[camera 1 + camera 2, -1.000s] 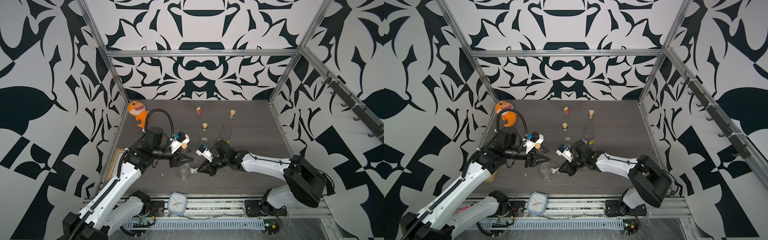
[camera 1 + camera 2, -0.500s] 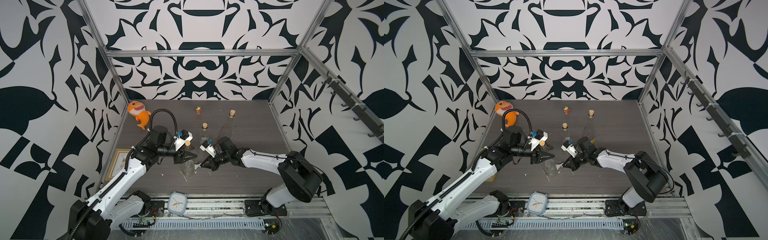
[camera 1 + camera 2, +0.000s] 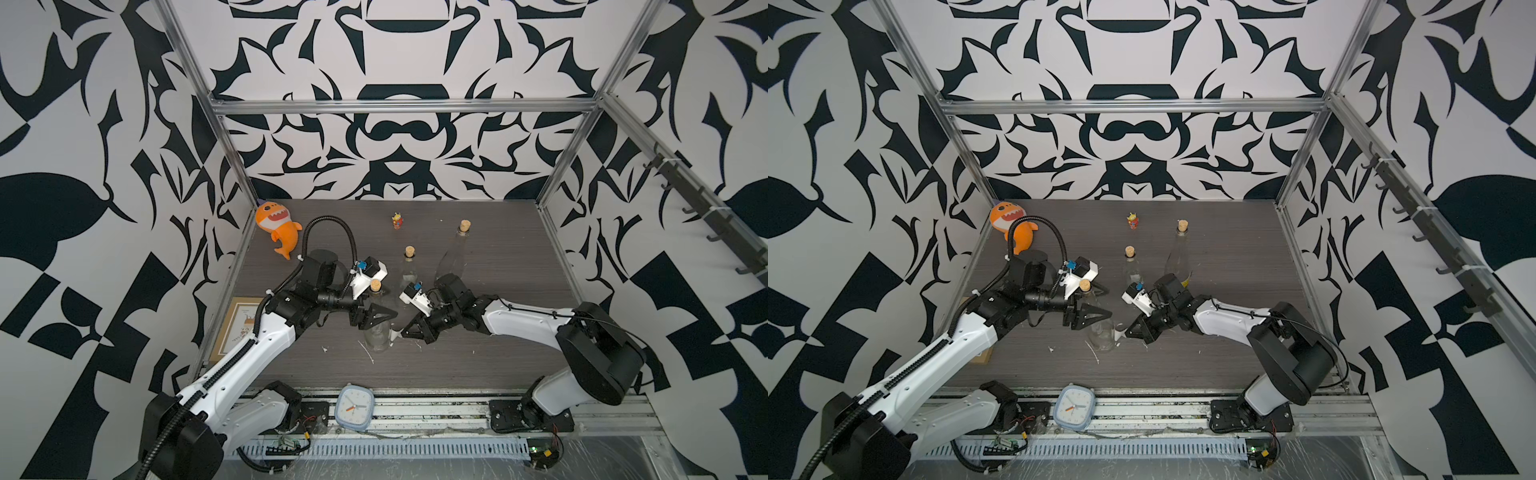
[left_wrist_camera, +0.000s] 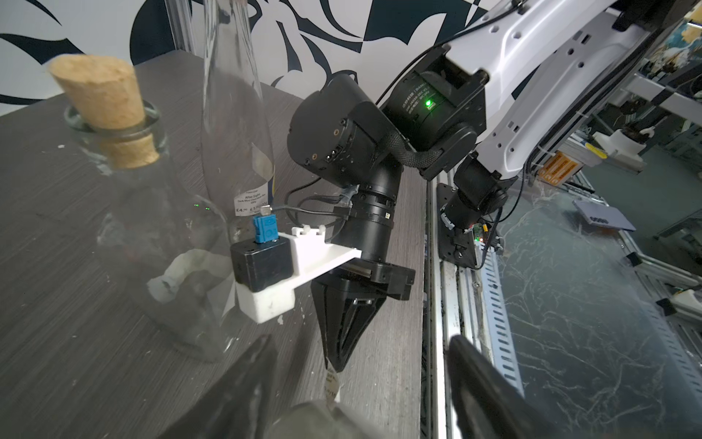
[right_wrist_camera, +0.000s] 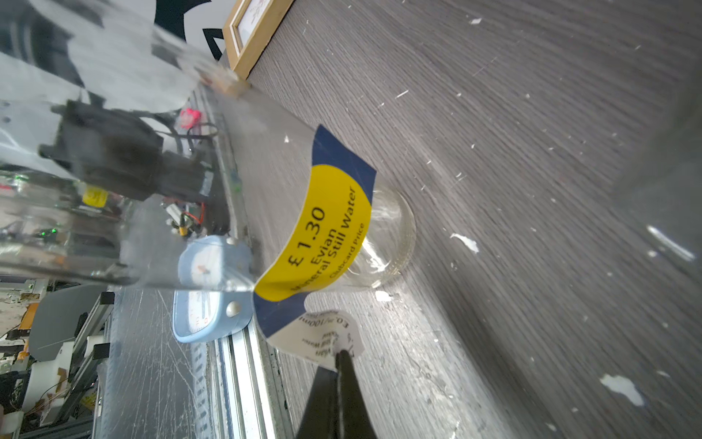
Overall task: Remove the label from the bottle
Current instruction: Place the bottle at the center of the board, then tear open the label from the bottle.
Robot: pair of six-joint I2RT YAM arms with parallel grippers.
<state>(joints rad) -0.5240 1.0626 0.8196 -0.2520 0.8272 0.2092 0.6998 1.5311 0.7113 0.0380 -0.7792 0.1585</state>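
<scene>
Between left pincer (image 3: 1108,301) fingers, spread wide, stands clear glass bottle (image 3: 376,338), corked, upright on grey woodgrain table (image 3: 478,365). Right pincer (image 5: 342,355) pinched tight on white curled end of label (image 5: 326,224), just off bottle's side. Right wrist view alone shows label print: yellow and navy, glossy, curved, half peeled. Top views show only a white flap at right pincer tip. Torn paper scraps (image 5: 465,243) lie near it.
</scene>
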